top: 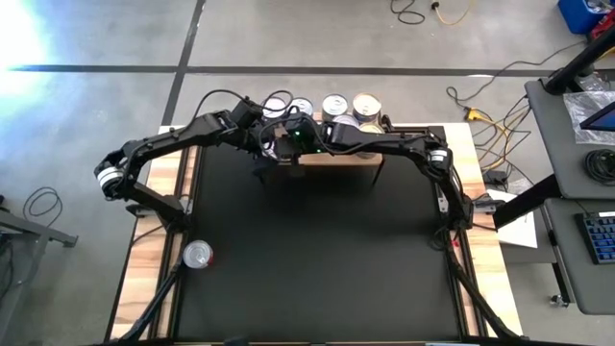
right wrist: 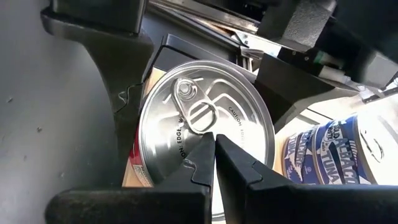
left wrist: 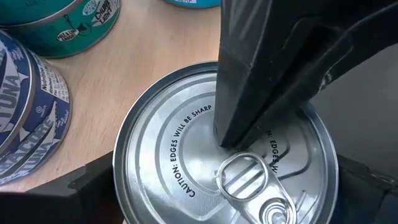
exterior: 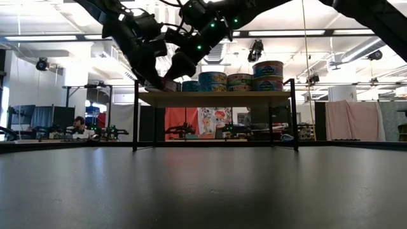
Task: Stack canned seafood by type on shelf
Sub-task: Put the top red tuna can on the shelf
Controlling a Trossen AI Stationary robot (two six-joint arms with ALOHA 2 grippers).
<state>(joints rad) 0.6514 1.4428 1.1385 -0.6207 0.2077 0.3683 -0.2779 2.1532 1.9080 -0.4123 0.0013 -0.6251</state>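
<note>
High view: both grippers meet over the shelf (top: 370,160) at its left end. Left wrist view: left gripper (left wrist: 224,193) spread wide around the silver-topped tin (left wrist: 186,149). Right wrist view: right gripper (right wrist: 214,142) shut, tips pressing straight down on the lid.

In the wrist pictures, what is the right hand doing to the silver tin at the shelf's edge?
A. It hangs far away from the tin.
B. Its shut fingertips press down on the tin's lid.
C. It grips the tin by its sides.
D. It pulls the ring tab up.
B: the right hand has its fingers shut together, tips resting on the lid of the tin beside the ring tab, while the left hand straddles the tin's sides.
</note>
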